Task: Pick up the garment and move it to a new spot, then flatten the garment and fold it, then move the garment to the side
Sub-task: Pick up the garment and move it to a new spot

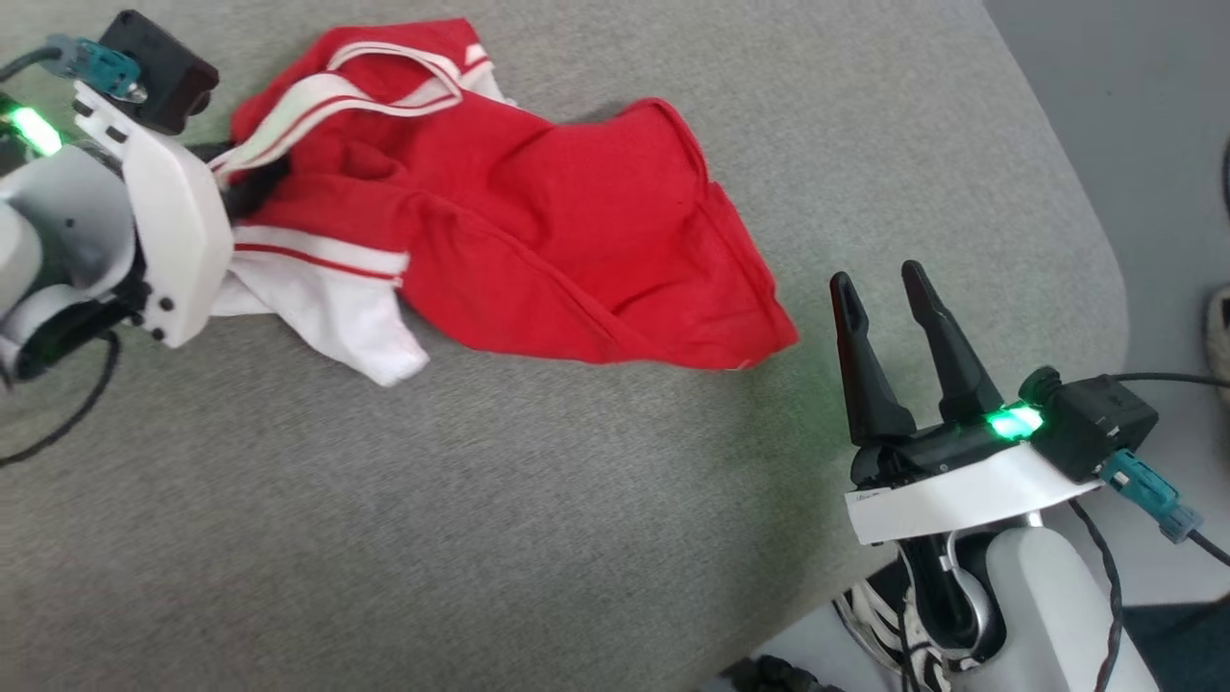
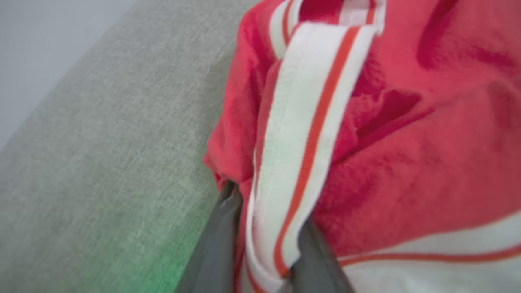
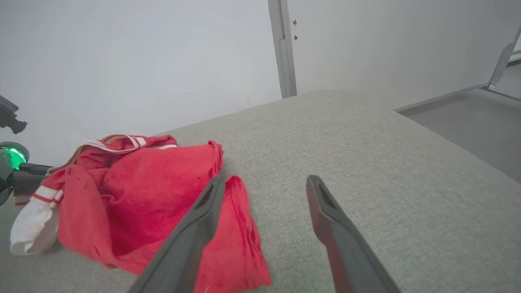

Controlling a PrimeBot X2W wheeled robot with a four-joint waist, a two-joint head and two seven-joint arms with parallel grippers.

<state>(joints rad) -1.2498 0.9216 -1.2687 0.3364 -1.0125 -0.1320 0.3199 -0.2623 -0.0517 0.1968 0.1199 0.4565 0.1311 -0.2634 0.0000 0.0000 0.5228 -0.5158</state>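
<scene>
The garment (image 1: 538,240) is a red T-shirt with white sleeve ends and a striped collar, lying crumpled at the upper left of the grey cushioned surface (image 1: 480,538). My left gripper (image 1: 240,183) is at its left edge, and the striped collar band runs in a loose curve from the heap into it. In the left wrist view the garment (image 2: 407,162) is close up, and the collar band sits between the two fingers of the left gripper (image 2: 268,207), which are opening around it. My right gripper (image 1: 879,279) stands open over bare surface just right of the hem. From the right wrist, the garment (image 3: 154,203) lies left of the right gripper (image 3: 265,183).
The surface's rounded edge (image 1: 1105,279) runs down the right side, with grey floor beyond it. A shoe (image 1: 1218,327) shows at the far right edge. A white wall and a door frame (image 3: 285,49) stand behind the surface.
</scene>
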